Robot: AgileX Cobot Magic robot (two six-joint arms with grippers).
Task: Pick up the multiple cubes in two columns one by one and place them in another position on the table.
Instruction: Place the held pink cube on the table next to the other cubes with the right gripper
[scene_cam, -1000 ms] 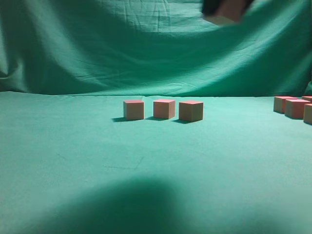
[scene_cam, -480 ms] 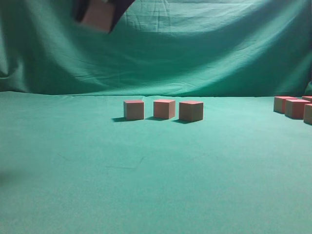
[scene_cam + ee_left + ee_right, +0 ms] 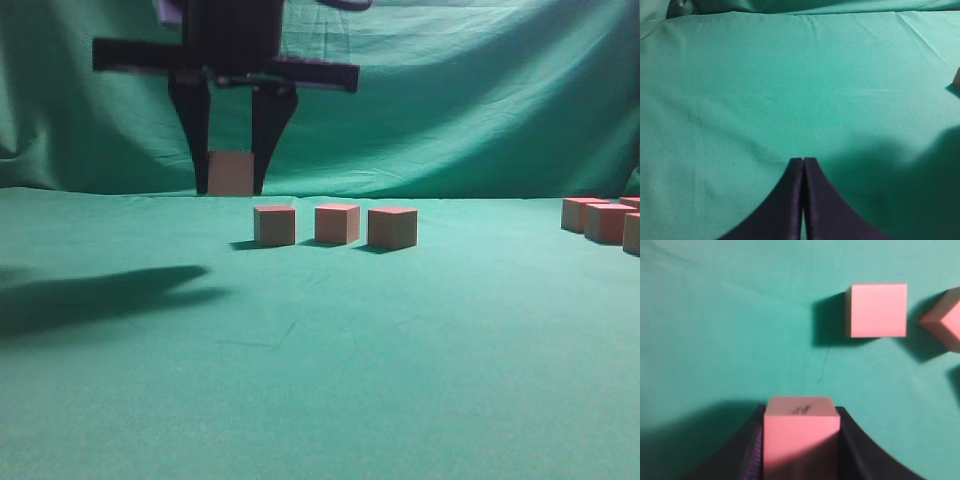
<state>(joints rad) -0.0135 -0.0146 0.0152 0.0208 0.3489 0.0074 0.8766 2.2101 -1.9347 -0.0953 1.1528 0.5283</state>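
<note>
My right gripper (image 3: 229,190) is shut on a pink cube (image 3: 231,172) and holds it low over the green table (image 3: 320,380), just left of a row of three cubes (image 3: 274,225), (image 3: 337,223), (image 3: 392,227). In the right wrist view the held cube (image 3: 800,440) sits between the jaws (image 3: 801,412), with one row cube (image 3: 877,310) ahead and another (image 3: 945,322) at the right edge. Several more cubes (image 3: 606,221) stand at the far right. My left gripper (image 3: 803,161) is shut and empty over bare cloth; it does not show in the exterior view.
A wrinkled green curtain (image 3: 450,100) hangs behind the table. The arm's shadow (image 3: 100,295) lies on the cloth at the left. A sliver of a cube (image 3: 957,77) shows at the right edge of the left wrist view.
My right gripper carried the cube from the upper right across to the upper left, then came down to beside the left end of the row. The three row cubes have not moved.
</note>
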